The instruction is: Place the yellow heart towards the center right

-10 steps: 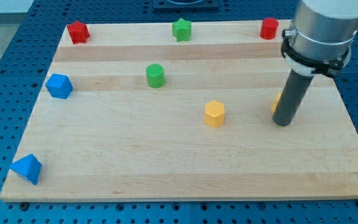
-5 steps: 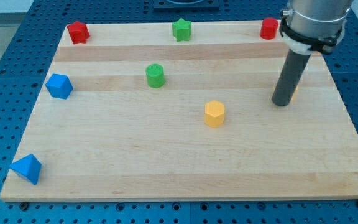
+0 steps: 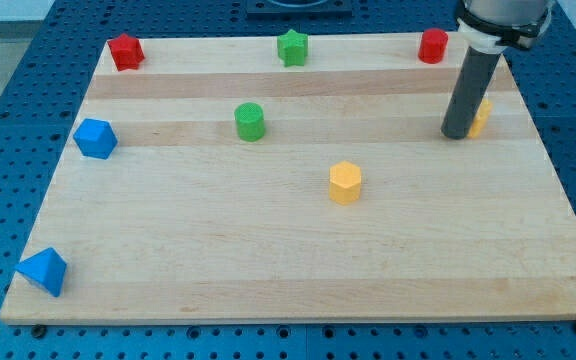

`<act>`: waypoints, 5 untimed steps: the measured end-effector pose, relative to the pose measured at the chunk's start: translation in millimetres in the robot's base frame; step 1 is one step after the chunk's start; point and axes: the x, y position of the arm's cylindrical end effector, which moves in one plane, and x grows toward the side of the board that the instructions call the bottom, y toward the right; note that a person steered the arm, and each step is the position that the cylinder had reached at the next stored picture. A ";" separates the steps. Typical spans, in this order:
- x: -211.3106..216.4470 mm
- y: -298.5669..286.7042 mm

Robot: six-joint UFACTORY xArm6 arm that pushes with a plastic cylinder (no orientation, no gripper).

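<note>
On the wooden table (image 3: 268, 260), left to right with the yellow hexagon block (image 3: 345, 183) near mid-table as landmark: far left and below, a blue wedge-like block (image 3: 44, 270); left and up, a blue block (image 3: 95, 138); far up-left, a red block (image 3: 125, 51); up-left and nearer, a green cylinder (image 3: 250, 122); above, slightly left, a green star (image 3: 292, 47); far up-right, a red cylinder (image 3: 433, 46). Up-right of the hexagon, my tip (image 3: 455, 134) down on the table, pressed against the yellow heart (image 3: 480, 118), mostly hidden behind the rod near the right edge, upper half. No hand on this arm, only the rod, so nothing clenched or released.
</note>
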 end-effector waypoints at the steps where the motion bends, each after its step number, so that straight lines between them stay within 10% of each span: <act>1: -0.1 -7.6; 5: -0.2 -28.0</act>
